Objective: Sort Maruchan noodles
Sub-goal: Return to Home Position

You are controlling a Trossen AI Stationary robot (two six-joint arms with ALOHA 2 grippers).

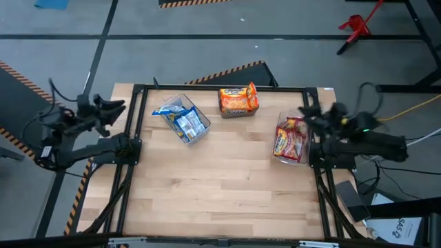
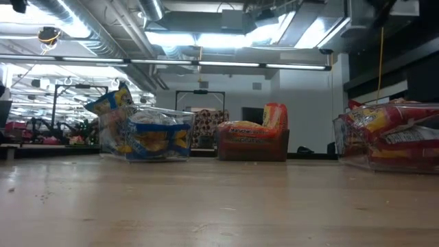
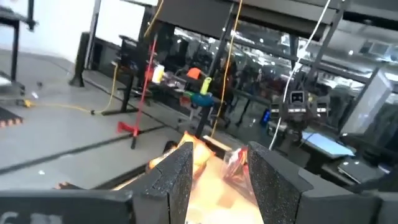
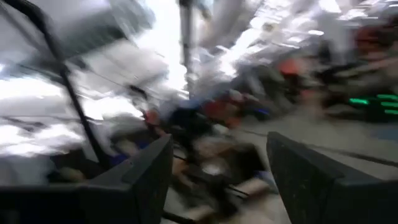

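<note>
Since the glossy blue-and-yellow noodle packets, orange noodle packets and red-and-silver noodle packets sit in 2 clear plastic bins and a cardboard tray, we should home slowly, keeping above them. The left pincer and right pincer, at the wooden bench edges, gape empty.

You are looking at glossy plastic noodle packets lying in clear, shiny plastic bins and a cardboard tray on a smooth pale wooden tabletop, which matt black metal tubing is framing.
</note>
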